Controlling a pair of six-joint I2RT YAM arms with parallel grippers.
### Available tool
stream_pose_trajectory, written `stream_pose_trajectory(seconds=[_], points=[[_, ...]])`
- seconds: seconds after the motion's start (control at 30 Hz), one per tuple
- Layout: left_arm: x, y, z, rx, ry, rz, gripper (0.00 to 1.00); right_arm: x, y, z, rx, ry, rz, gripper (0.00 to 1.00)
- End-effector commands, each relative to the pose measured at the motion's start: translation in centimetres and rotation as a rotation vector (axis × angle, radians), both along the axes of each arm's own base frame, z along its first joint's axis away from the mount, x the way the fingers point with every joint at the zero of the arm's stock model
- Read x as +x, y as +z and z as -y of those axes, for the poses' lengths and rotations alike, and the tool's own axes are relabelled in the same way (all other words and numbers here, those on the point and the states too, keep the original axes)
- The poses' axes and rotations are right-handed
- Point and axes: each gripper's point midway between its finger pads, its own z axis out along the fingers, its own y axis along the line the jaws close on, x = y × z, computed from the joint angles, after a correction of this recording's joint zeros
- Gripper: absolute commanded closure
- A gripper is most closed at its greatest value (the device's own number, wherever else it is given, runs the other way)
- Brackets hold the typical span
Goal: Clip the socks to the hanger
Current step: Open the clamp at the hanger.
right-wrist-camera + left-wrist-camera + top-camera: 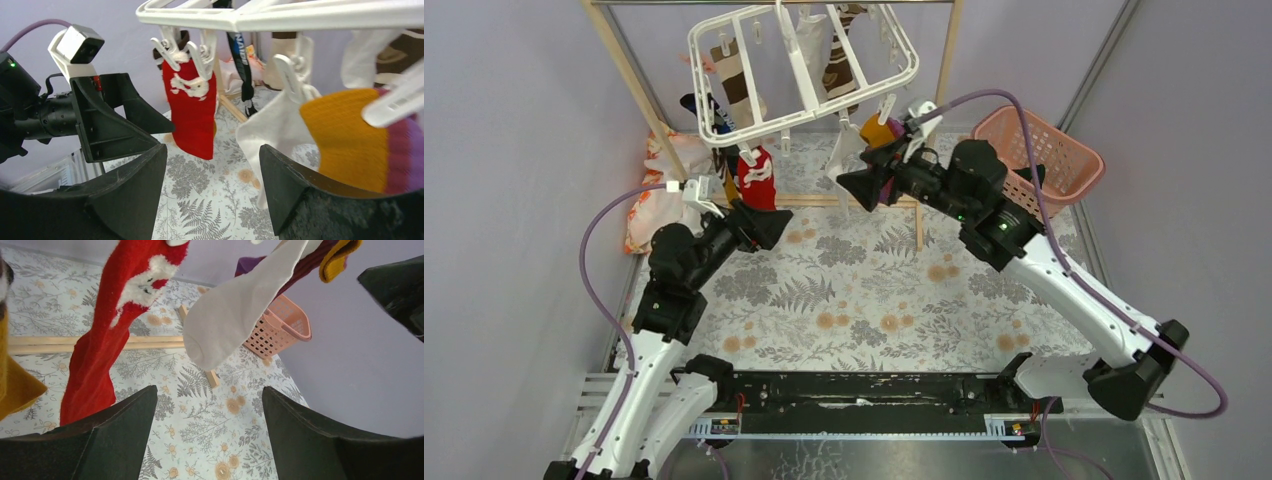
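The white hanger (804, 70) hangs from the rack at the back and also shows in the right wrist view (280, 15). Clipped to its near edge are a red sock (756, 180) (115, 315) (192, 110), a white sock (842, 150) (235, 315) (272, 125) and an orange-and-purple sock (879, 130) (350, 140). Brown-striped socks (736, 80) hang further back. My left gripper (774, 225) (210, 390) is open and empty, just below the red sock. My right gripper (849, 185) (212, 147) is open and empty, beside the white and orange-and-purple socks.
A wooden rack (629, 70) with a metal rod carries the hanger; its base bar (90, 344) lies on the floral tabletop. A pink lattice basket (1049, 145) (280, 325) stands at the back right. An orange-and-white patterned cloth (659, 195) lies at the back left.
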Motion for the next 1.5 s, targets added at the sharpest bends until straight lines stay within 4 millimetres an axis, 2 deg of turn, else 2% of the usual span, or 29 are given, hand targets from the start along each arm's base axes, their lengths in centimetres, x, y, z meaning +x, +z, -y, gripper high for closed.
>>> stream_pose_trajectory(seconds=[0.0,0.17,0.3,0.4,0.5,0.67,0.9,1.03,1.23,1.47], points=[[-0.1,1.0,-1.0,0.014,0.053,0.065,0.16,-0.2,2.3,-2.3,0.004,0.042,0.082,0.26],[-0.7,0.7,-1.3,0.035,0.061,0.061,0.15,1.7,1.4,-4.3,-0.012,0.040,0.064,0.26],[-1.3,0.8,-1.9,0.052,0.078,0.062,0.15,4.7,0.0,-5.1,-0.057,-0.038,0.053,0.26],[-1.7,0.6,-2.4,0.072,0.099,0.061,0.14,7.6,-0.8,-4.5,-0.089,-0.177,0.061,0.24],[-2.0,0.1,-3.0,0.096,0.124,0.051,0.14,9.6,-1.1,-3.5,-0.127,-0.281,0.083,0.24],[-2.2,-0.3,-4.4,0.105,0.201,0.048,0.13,10.8,-0.5,-2.1,-0.126,-0.343,0.091,0.24],[-1.6,0.7,-8.1,0.180,0.391,0.104,0.06,10.9,0.8,0.4,-0.102,-0.390,0.097,0.24],[-0.9,1.0,-9.1,0.225,0.448,0.102,0.04,10.5,1.4,1.4,-0.089,-0.402,0.101,0.24],[0.7,2.6,-8.7,0.234,0.445,0.170,0.01,9.3,2.4,2.8,-0.079,-0.413,0.115,0.24],[4.6,3.2,-6.6,0.315,0.361,0.155,0.01,6.4,3.2,3.6,-0.056,-0.347,0.124,0.24]])
